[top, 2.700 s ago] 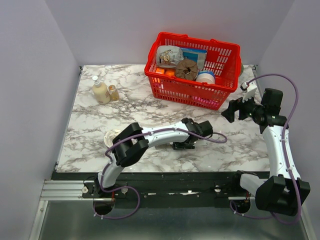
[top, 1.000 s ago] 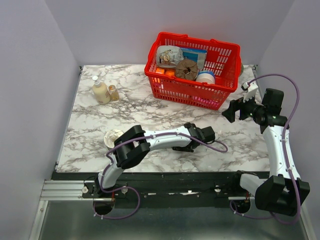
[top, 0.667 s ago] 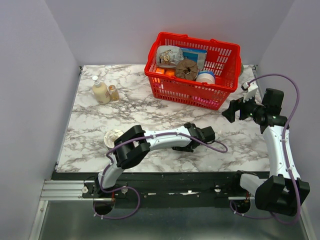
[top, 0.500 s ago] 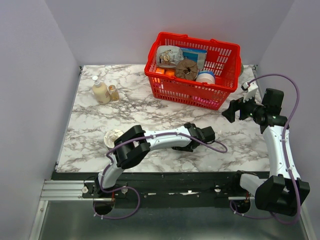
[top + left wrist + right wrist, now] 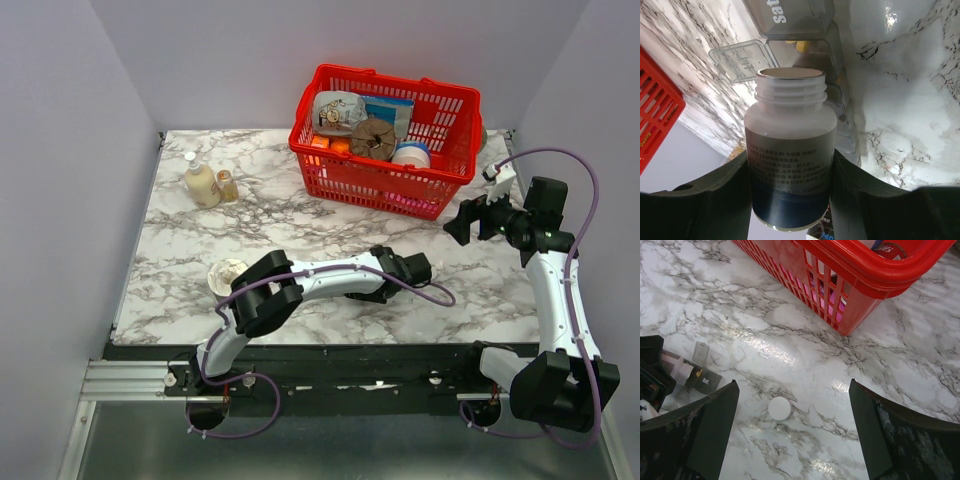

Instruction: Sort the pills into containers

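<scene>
I am pinching the white pill bottle (image 5: 790,120) by its sides in the left claw (image 5: 790,161), its cap off, while the right claw (image 5: 793,390) is hanging spread wide and empty over the tabletop (image 5: 920,370) in front of the red basket (image 5: 860,270). The containers (image 5: 706,381) are lying on the tabletop directly under the left claw, well apart from the basket, with the white cap (image 5: 779,408) resting near their free end. I am reading this as the pouring step, so I am planning to roll the wrist very slowly, holding the bottle's mouth right above the one compartment whose clear lid (image 5: 742,60) is standing open, so that pills are dropping singly and not in a rush. What looks like a yellow pill (image 5: 801,46) is already sitting there. The strip looks light and likely to skid, so I am thinking of avoiding any nudge to that raised lid, and perhaps steadying the far end with the idle claw. As for direction, the strip's long axis is running away from the left claw toward the compartment marked Sat, slanting left to right in the right wrist view. The bottle's long axis is lying roughly in line with it, mouth pointing toward that Sat end; how steeply it is tipping I cannot tell
</scene>
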Controlling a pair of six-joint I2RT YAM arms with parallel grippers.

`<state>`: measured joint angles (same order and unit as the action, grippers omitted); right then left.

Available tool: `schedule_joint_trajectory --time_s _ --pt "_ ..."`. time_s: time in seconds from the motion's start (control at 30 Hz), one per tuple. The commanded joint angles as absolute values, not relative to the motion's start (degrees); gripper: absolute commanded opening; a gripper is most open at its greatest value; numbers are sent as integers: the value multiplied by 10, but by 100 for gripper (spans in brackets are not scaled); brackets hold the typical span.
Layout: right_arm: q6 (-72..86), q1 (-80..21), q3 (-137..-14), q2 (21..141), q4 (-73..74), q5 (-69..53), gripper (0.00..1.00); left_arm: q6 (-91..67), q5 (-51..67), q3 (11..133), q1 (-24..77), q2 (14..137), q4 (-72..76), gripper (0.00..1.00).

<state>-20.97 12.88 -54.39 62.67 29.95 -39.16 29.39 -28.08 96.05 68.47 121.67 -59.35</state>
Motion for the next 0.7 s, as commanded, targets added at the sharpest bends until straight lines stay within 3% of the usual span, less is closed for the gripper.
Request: schedule_joint_trajectory --time_s 0.0,0.67 --pt "-202 136 -562 624 314 -407 100 304 -301 984 688 1226 -606 0" --pt "-203 139 -561 627 314 -407 100 277 -271 926 675 1187 -556 0"
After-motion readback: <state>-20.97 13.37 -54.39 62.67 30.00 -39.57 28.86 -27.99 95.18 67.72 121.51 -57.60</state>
